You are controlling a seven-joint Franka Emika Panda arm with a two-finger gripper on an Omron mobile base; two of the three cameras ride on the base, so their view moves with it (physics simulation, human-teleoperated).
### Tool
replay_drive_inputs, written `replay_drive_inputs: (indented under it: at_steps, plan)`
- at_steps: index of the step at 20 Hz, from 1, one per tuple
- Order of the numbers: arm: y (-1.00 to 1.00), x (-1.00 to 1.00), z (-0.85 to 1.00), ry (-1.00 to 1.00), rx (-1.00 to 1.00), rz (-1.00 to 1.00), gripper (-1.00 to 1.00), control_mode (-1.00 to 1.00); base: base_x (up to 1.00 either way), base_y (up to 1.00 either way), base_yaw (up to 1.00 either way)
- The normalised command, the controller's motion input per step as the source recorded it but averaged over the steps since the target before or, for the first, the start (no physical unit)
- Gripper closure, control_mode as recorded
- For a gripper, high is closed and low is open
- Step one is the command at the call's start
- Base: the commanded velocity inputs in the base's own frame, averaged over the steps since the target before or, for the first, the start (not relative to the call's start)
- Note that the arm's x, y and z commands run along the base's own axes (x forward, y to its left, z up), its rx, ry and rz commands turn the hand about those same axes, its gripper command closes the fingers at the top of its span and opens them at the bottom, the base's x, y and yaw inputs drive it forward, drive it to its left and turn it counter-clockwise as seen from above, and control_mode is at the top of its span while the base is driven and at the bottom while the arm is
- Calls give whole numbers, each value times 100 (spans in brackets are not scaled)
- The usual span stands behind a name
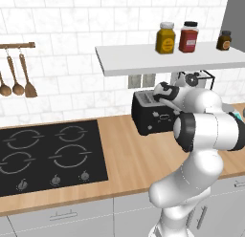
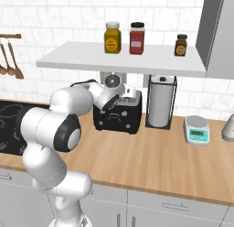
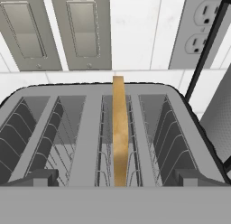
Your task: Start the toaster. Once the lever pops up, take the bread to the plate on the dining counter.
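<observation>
The black toaster stands on the wood worktop against the tiled wall. From straight above, its silver-grey top shows four wire-lined slots. The bread, a tan slice seen edge-on, stands upright in the third slot from the left. My gripper hovers just over the toaster top, open, with one fingertip on each side of the slice and touching nothing. My hand also shows above the toaster. The plate and the dining counter are out of view.
A white shelf with jars hangs low over the toaster. A paper-towel holder stands right beside it, then a kitchen scale. The black hob lies to the left. Wall outlets sit behind.
</observation>
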Motion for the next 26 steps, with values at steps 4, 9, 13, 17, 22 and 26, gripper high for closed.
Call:
replay_drive_inputs:
  at_steps: [4,9,13,17,22,26]
  plan:
    - [0,0,0,0,0,0,-100,-100,0,0,0]
    - [0,0,0,0,0,0,-100,-100,0,0,0]
    - [0,0,0,0,0,0,-100,-100,0,0,0]
    - [0,0,0,0,0,0,-100,-100,0,0,0]
    - [0,2,0,0,0,0,-100,-100,0,0,0]
    - [0,19,0,0,0,0,-100,-100,0,0,0]
